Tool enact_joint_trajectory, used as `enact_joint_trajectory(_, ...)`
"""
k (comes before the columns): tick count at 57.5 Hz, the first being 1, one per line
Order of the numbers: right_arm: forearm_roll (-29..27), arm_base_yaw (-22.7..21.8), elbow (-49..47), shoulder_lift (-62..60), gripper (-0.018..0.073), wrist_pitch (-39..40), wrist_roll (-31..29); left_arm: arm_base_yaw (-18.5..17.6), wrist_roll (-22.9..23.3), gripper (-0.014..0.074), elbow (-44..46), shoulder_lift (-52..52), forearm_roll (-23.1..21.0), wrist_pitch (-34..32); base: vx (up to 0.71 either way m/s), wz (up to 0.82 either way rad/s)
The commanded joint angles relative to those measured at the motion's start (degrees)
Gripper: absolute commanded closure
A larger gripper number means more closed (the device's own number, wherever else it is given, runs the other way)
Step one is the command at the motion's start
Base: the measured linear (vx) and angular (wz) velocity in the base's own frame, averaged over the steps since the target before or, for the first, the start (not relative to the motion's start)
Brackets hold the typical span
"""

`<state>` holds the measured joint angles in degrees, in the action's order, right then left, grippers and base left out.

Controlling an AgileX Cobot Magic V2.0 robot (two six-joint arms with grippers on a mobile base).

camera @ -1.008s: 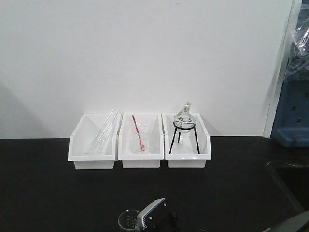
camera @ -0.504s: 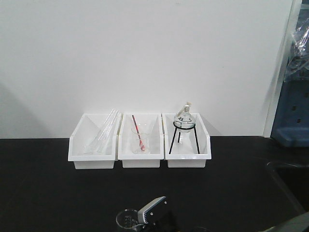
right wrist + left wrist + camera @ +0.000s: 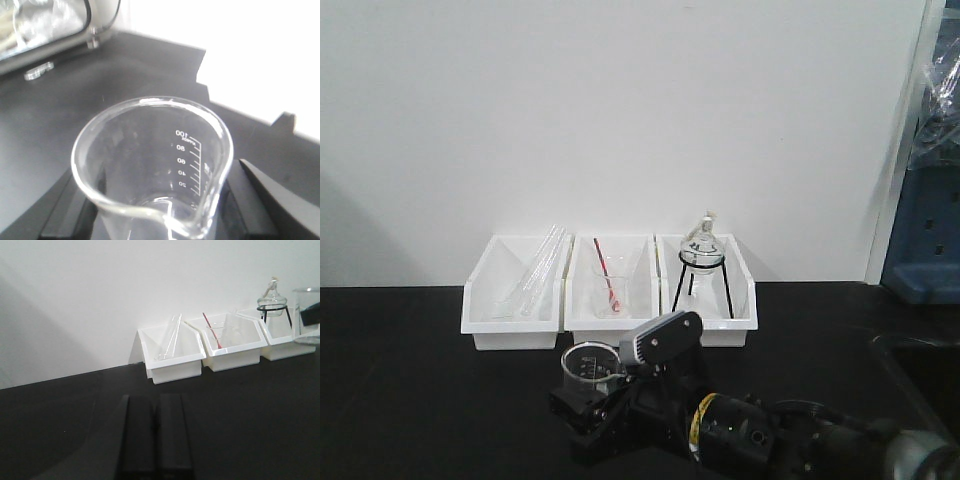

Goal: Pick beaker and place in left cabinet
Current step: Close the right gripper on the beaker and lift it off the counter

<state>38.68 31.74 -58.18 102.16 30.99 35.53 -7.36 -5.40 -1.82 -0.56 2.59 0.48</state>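
Two black fingers (image 3: 265, 197) of the right gripper (image 3: 162, 207) are pressing on the beaker (image 3: 150, 165) from either side. The jaws are standing only as wide as the glass and are gripping it well below the rim. The beaker is sitting upright between them with its spout toward the wrist camera, and its white graduation marks are showing on the inner wall. In the front view we are seeing it held just in front of the middle bin (image 3: 610, 330), slightly to that bin's left and raised off the black tabletop (image 3: 420, 400).

The left gripper (image 3: 150, 402) is hovering high over the tabletop, well in front of the middle bin and off to its left. Its jaws are drawn together with barely a slit between them, and they are holding nothing.

We are taking the middle bin as the centre of a row of three white bins standing against the white wall (image 3: 620, 100). Inside it a second beaker (image 3: 610, 290) is carrying a red rod. The bin to its left (image 3: 510, 330) is holding slanted glass tubes (image 3: 535, 270). The bin to its right (image 3: 732, 330) is holding a round flask (image 3: 702, 245) on a black stand. Far to the right of the middle bin, a blue object (image 3: 925, 240) is showing at the frame edge.
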Motion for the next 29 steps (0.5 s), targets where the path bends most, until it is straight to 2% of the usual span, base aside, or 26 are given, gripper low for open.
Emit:
enact_joint_trajectory(1, 3.07, -0.12, -1.36, -6.5, 0.0526, 0.54, 2.48, -0.03, 0.15, 0.0595, -0.9, -1.05, -0.18, -4.79, 0.0, 0.0)
enact_joint_trajectory(8, 6.98, -0.12, -1.36, -10.95, 0.0533, -2.27, 5.66, -0.03, 0.15, 0.0595, -0.9, -1.05, -0.18, -4.79, 0.0, 0.0)
enact_joint_trajectory(18, 8.24, -0.12, -3.13, -16.02, 0.0533, -5.27, 9.8, -0.03, 0.15, 0.0595, -0.9, -1.05, -0.18, -4.79, 0.0, 0.0)
enact_joint_trajectory(29, 9.92, -0.12, -6.36, -18.82, 0.0533, -13.27, 11.48, -0.03, 0.15, 0.0595, -0.9, -1.05, -0.18, -4.79, 0.0, 0.0)
